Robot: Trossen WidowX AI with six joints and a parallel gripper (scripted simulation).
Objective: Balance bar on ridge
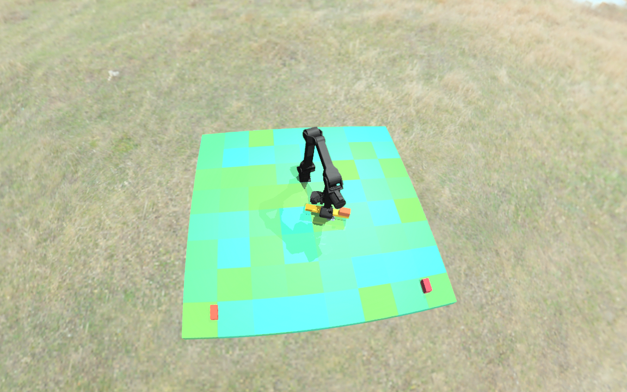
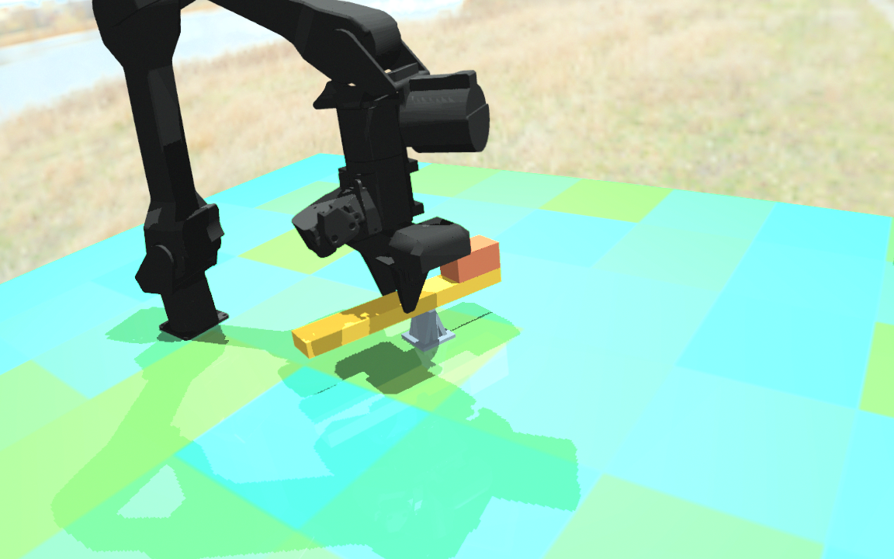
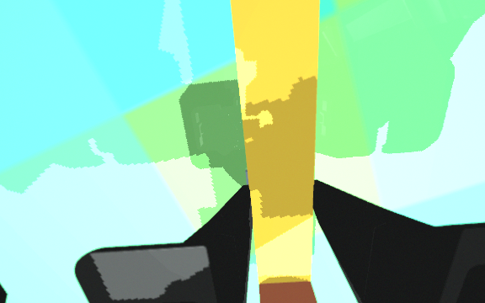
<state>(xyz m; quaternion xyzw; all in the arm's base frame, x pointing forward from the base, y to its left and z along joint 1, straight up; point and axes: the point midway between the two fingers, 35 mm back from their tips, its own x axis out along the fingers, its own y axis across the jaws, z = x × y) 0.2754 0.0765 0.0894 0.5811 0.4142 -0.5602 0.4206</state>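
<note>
The long yellow rectangular bar (image 1: pixel 309 207) (image 2: pixel 346 329) (image 3: pixel 278 147), with an orange block (image 1: pixel 344 212) (image 2: pixel 479 261) (image 3: pixel 286 292) at one end, is gripped between the jaws of the black gripper (image 1: pixel 326 212) (image 2: pixel 398 300) (image 3: pixel 279 189), over the grey flared ridge (image 2: pixel 427 331). Placement seems in hand; level seating should be confirmed before the bar is gently released.

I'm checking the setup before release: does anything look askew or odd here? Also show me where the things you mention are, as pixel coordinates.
Nothing looks clearly wrong. The orange block (image 1: pixel 344 212) (image 2: pixel 478 260) (image 3: pixel 288 293) weights one end of the yellow bar (image 1: pixel 309 207) (image 2: pixel 339 330) (image 3: pixel 282 42), held off-centre by the gripper (image 1: pixel 326 214) (image 2: pixel 400 300) (image 3: pixel 279 189).
</note>
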